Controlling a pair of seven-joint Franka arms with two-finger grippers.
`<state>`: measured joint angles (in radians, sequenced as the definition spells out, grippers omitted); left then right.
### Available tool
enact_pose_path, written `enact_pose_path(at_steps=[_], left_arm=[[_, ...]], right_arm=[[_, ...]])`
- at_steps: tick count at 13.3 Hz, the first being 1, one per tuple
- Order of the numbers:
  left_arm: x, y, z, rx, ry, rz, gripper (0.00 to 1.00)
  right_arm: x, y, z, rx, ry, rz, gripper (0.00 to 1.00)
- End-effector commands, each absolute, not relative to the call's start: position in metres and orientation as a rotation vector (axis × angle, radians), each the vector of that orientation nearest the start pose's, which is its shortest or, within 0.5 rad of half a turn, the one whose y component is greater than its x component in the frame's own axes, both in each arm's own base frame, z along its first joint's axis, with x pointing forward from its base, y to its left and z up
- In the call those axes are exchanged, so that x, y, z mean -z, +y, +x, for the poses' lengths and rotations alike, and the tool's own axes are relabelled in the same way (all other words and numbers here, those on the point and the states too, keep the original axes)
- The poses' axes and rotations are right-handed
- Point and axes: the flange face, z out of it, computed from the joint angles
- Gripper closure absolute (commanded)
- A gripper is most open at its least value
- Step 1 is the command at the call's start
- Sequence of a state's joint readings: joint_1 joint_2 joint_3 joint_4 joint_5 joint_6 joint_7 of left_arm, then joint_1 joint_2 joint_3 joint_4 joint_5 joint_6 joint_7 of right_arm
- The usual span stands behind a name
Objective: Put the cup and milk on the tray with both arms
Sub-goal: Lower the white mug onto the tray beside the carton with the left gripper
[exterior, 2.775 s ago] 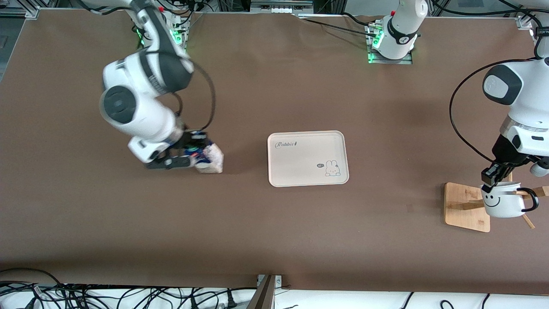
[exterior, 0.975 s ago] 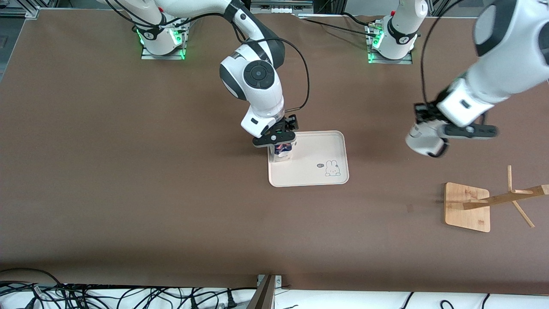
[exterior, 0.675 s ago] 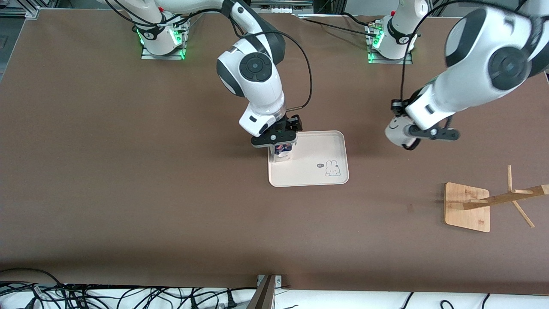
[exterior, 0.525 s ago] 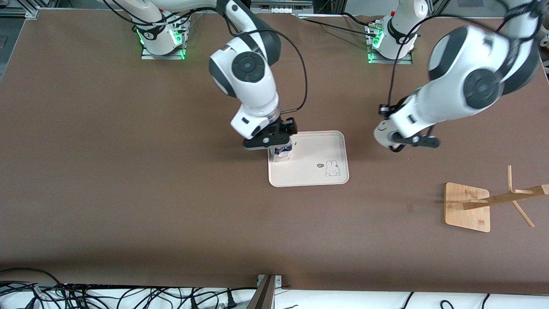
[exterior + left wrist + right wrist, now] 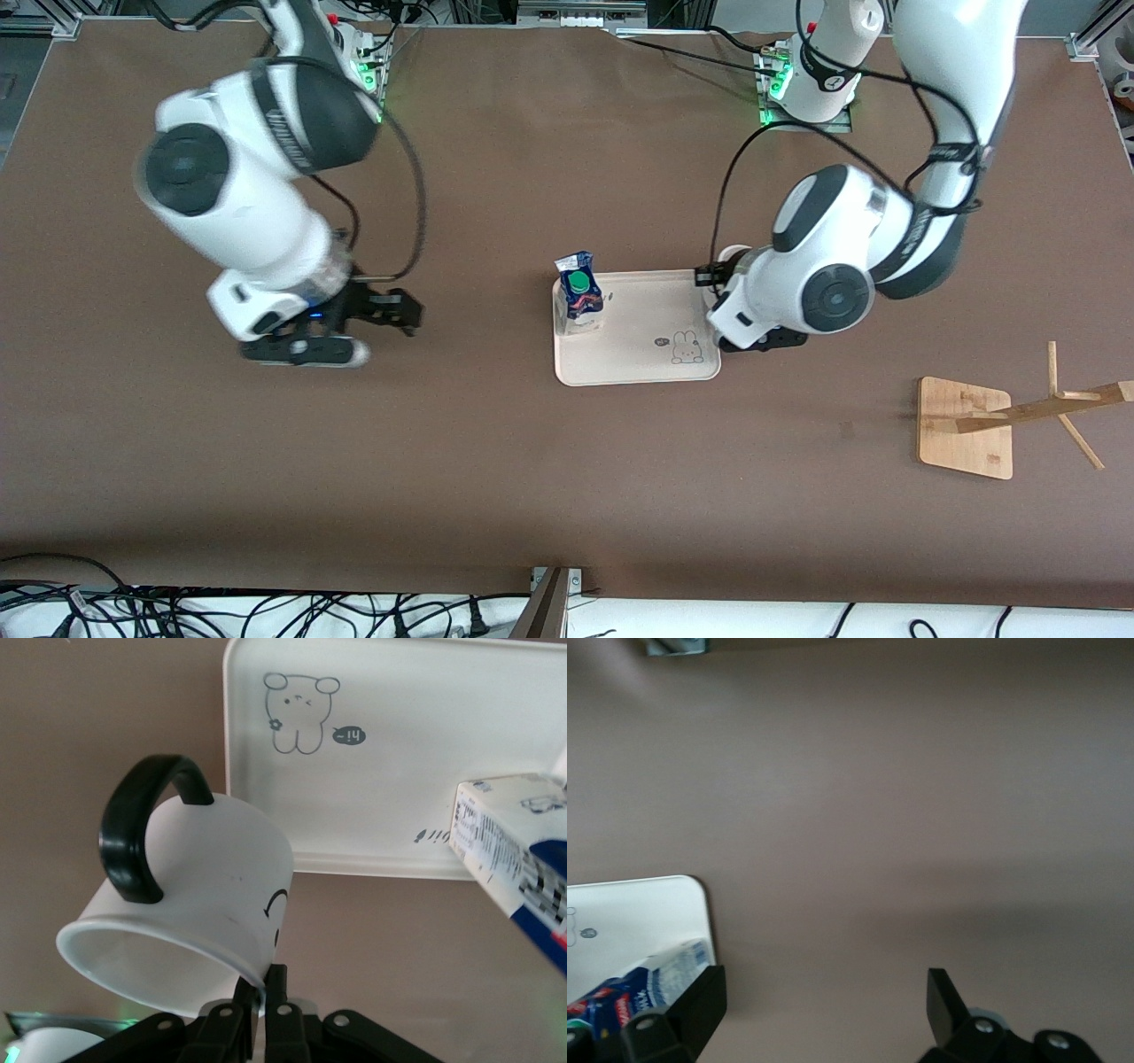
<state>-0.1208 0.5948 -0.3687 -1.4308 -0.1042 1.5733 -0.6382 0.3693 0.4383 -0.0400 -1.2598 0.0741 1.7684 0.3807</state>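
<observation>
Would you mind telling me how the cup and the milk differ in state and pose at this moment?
The milk stands upright on the tray, free of any gripper; the cup hangs tilted in the air, over the tray's edge at the left arm's end. The left gripper pinches the cup's rim, while the right gripper is open over bare table, away from the milk.

Even, diffuse overhead light falls on the matte brown worktop (image 5: 496, 461), which shows no glare. Soft, faint shadows lie beneath both white jointed arms, and a darker band runs along the worktop edge nearest the front camera. The right arm's white elbow (image 5: 235, 195) and its black claw (image 5: 354, 328) are smeared by motion blur. The right wrist view is soft overall. In the left wrist view the white smiley mug (image 5: 190, 904) is fairly sharp, while the dark blue milk carton (image 5: 518, 864) looks pixelated.
</observation>
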Motion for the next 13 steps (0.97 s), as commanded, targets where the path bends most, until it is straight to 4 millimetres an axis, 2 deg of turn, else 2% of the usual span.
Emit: enact_pose_path(at_steps=[1,4,5,7,9,10,11,13], left_arm=[[-0.304,-0.314,0.62,-0.908,-0.436,-3.036,1.0],[-0.255,-0.331,0.625,-0.955,-0.512,-3.003,1.0],[-0.246,-0.342,0.621,-0.942,-0.546,-2.992,1.0],[-0.228,-0.343,0.62,-0.953,-0.592,-2.965,1.0],[-0.221,-0.343,0.616,-0.957,-0.588,-2.946,1.0],[-0.219,-0.342,0.616,-0.953,-0.583,-2.944,0.71],[-0.218,-0.336,0.619,-0.918,-0.567,-2.938,0.01],[-0.224,-0.333,0.622,-0.868,-0.552,-2.933,0.0]], right_arm=[[-0.538,0.189,0.641,0.025,0.05,-3.059,0.0],[-0.568,0.144,0.603,-0.017,0.086,-3.068,0.0],[-0.575,0.126,0.589,-0.017,0.053,-3.065,0.0],[-0.584,0.088,0.564,-0.014,0.031,-3.053,0.0],[-0.588,0.066,0.546,-0.011,-0.012,-3.045,0.0],[-0.59,0.047,0.537,-0.006,-0.002,-3.045,0.0],[-0.589,0.038,0.533,-0.007,-0.029,-3.045,0.0],[-0.591,0.026,0.533,0.005,-0.086,-3.065,0.0]])
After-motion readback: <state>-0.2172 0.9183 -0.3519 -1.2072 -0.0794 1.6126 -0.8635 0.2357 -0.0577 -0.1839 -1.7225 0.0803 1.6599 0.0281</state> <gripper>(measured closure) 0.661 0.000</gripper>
